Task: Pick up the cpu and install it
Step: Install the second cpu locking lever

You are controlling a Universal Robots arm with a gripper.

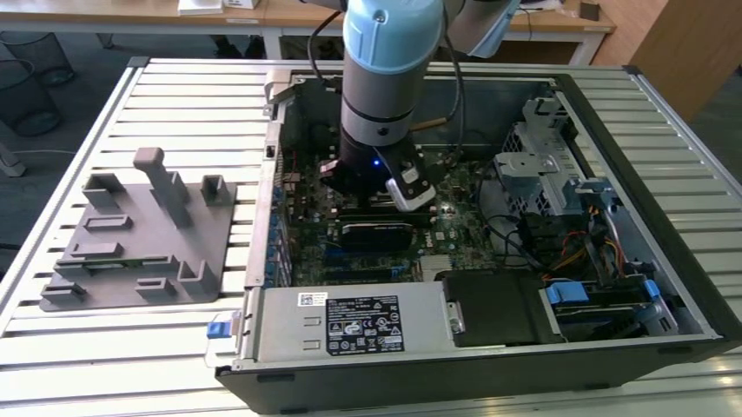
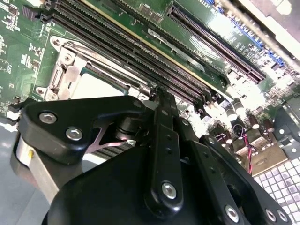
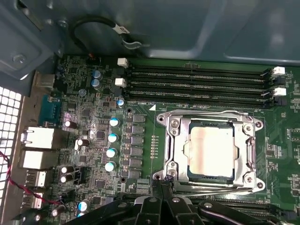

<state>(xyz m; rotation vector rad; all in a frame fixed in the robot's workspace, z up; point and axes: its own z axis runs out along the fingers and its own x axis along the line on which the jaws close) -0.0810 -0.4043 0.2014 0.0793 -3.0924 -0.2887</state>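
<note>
Our arm (image 1: 391,61) had a pale blue joint cap over a grey tubular body, going black at the wrist, where a small blue light glowed. A black cable ran down its side. A white-and-black module sat clipped at the wrist. Our gripper (image 2: 157,96) was matte black: chunky linkage plates, silver round-head screws at the pivots, and a flat bar with small holes along it.

Silvery, perhaps glare-washed cpu (image 3: 210,151) amid green motherboard (image 3: 140,154), black hand (image 2: 161,140)
</note>
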